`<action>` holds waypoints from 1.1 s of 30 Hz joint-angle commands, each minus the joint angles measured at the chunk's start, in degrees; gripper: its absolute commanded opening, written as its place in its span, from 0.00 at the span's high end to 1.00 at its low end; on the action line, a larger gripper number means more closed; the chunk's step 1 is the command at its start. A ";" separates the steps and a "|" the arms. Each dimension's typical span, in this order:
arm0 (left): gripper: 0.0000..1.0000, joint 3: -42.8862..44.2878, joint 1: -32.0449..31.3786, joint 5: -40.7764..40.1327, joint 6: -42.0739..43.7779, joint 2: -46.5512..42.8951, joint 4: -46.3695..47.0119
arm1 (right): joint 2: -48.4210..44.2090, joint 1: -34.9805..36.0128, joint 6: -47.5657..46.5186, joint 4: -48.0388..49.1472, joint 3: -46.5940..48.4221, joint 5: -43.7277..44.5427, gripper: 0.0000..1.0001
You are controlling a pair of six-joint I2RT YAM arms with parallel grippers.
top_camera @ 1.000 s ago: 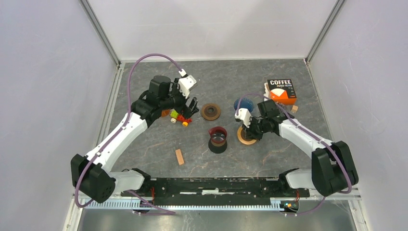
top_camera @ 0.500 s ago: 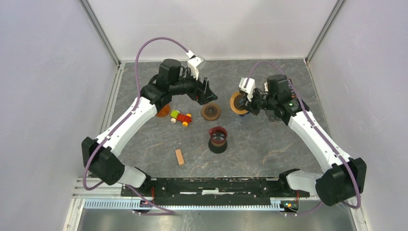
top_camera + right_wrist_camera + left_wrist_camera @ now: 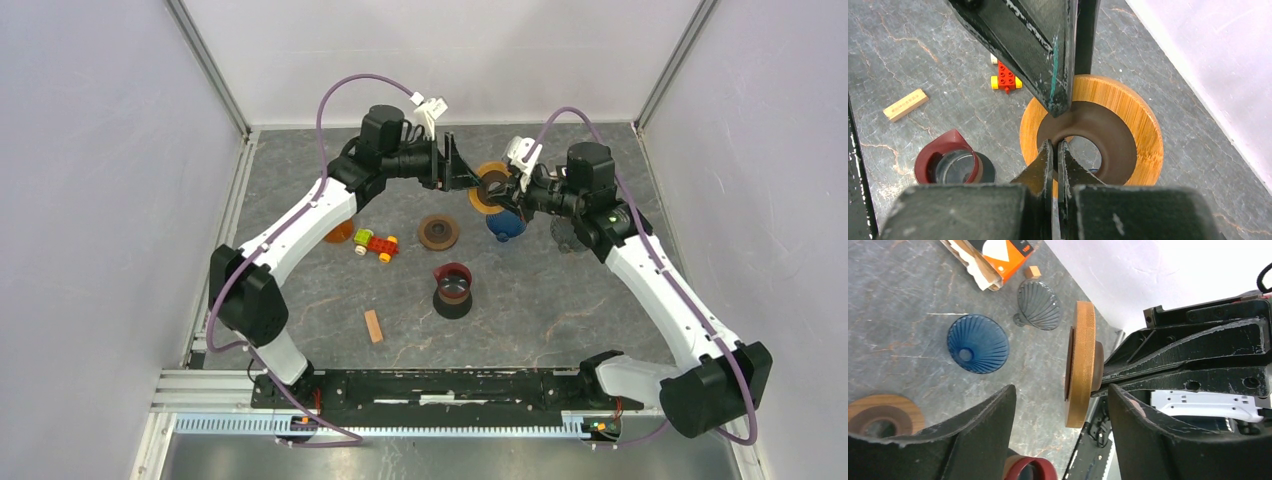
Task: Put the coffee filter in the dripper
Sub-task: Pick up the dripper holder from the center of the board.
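Right gripper [image 3: 1055, 146]: pinched shut on the inner rim of the round bamboo ring with brown centre [image 3: 1128, 115], held on edge.
Left gripper [image 3: 1060, 405]: jaws spread either side of the ring, apparently not touching it.
White paper coffee filters [image 3: 968, 262]: in the orange box [image 3: 1007, 252], near the grey ribbed dripper [image 3: 1040, 305].

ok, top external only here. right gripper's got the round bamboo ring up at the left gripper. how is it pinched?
Observer: Right wrist view: the right gripper is shut on the brown inner rim of the round bamboo ring, at the hole's edge.
Operator: left jaws on it?
Observer: Not gripped. Left wrist view shows the left gripper open, the ring edge-on between its fingers, with a clear gap on one side.
Operator: filter box? arm hides it here.
Observer: The orange-and-black cardboard filter box lies on the table beside the smoky grey ribbed dripper.
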 commanded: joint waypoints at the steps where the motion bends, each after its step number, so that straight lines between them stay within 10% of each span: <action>1: 0.32 0.35 -0.79 4.60 -7.73 0.11 6.81 | -1.87 0.23 1.90 4.17 -0.11 -0.50 1.00; 8: 0.59 -1.26 -1.94 5.62 -6.90 0.30 8.03 | -1.93 0.32 3.42 5.98 -1.61 -0.63 1.00; 12: 0.97 -0.67 -2.64 6.62 -4.14 1.20 7.69 | -2.30 0.35 4.33 6.77 -2.44 0.12 1.00; 15: 0.98 2.03 -2.60 5.67 3.27 0.83 1.54 | -3.39 0.24 4.87 7.16 -2.98 1.00 1.00; 20: 0.98 11.22 -2.65 -12.78 32.56 -4.44 -14.62 | -4.61 -0.15 4.50 0.87 0.79 8.95 0.29; 25: 0.98 3.00 -6.16 -30.33 59.68 -14.24 -12.04 | -4.34 -1.41 10.33 -1.32 5.97 8.94 0.24; 33: 0.98 -12.80 -13.11 -48.31 68.17 -21.61 -2.23 | -2.70 -4.93 35.60 14.13 0.29 -0.54 0.22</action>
